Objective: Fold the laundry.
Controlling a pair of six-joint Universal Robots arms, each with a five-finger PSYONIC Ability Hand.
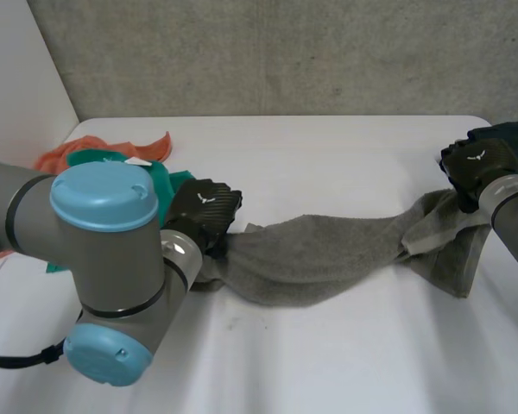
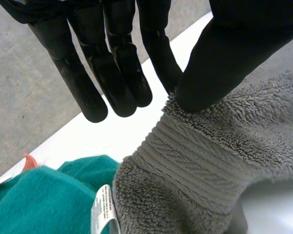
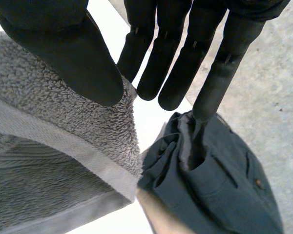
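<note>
Both ends of grey towel pinched, left hand at 9 o'clock, right hand at 3 o'clock; judged soft, limp, light, grippy pile, so hold hemmed corners.

Left hand, right hand (both pinching).

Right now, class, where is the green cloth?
In the head view the green cloth lies at the left of the table, between the orange cloth and the left hand, beside an end of the grey towel.
</note>
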